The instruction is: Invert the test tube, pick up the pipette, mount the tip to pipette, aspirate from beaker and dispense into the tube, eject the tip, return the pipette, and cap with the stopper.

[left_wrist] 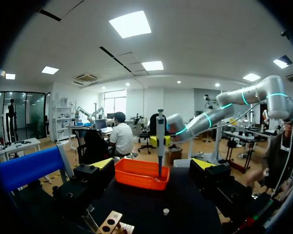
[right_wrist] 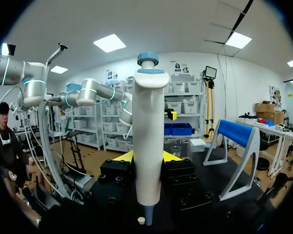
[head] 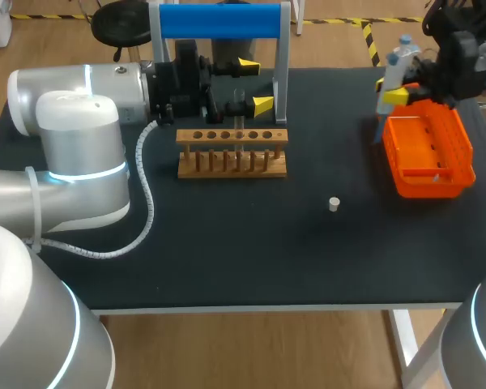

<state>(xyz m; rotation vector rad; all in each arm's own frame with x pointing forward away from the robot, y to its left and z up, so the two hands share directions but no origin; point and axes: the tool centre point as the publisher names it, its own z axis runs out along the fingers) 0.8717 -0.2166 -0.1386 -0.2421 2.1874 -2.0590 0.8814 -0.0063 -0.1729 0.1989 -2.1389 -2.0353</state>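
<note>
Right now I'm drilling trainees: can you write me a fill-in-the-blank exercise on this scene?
The right claw is shut on the ____.
The stopper lies on the ____.
The left claw is ____.
The bin is coloured ____.
Missing: pipette; table; open; orange.

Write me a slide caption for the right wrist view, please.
Right pincer shut on the white pipette, held upright.

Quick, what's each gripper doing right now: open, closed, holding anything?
Left gripper: open, nothing between its jaws.
Right gripper: closed on the pipette, held upright.
</note>
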